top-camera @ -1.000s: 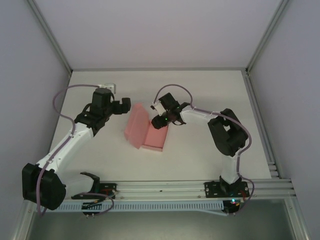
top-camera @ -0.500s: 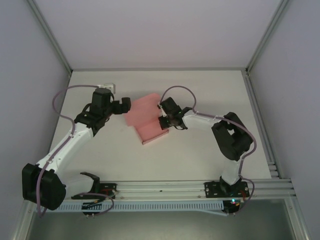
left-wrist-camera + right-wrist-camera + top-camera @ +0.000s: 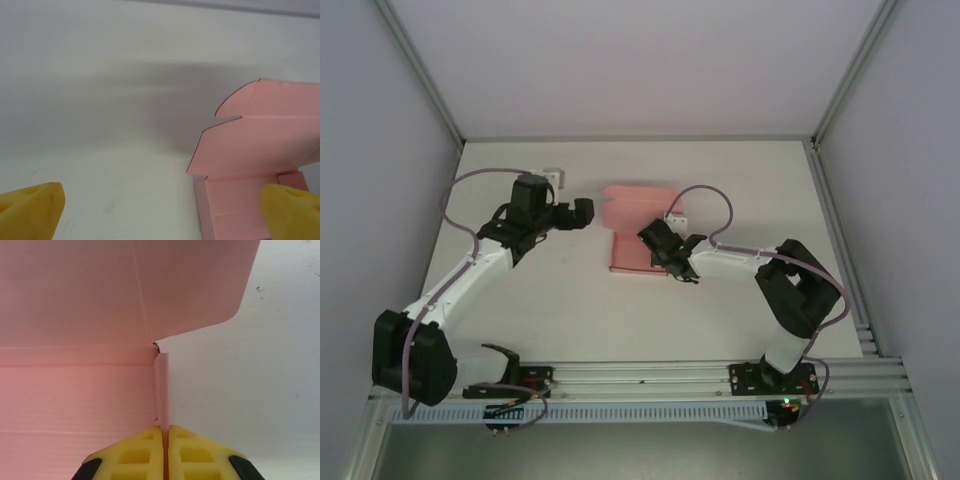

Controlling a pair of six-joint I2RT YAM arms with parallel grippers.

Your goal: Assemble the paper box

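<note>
The pale pink paper box point(image 3: 632, 252) lies near the table's middle as a shallow tray, with its lid flap point(image 3: 638, 203) raised at the far end. My right gripper point(image 3: 663, 246) is shut on the tray's right side wall. In the right wrist view the yellow fingers point(image 3: 145, 455) pinch that thin wall point(image 3: 162, 390), with the box floor point(image 3: 75, 395) to the left. My left gripper point(image 3: 584, 213) hovers open just left of the lid. In the left wrist view its fingertips point(image 3: 30, 207) stand wide apart, the box point(image 3: 250, 150) lying ahead on the right.
A small white camera mount sits on the left arm's wrist. Aluminium frame posts run along both side walls, and a rail point(image 3: 650, 375) crosses the near edge between the arm bases. Bare white tabletop point(image 3: 750, 190) lies right of the box.
The right gripper has pulled and turned the box, so the tray is now square to the table with the lid at the far side. The left gripper has shifted slightly right.
</note>
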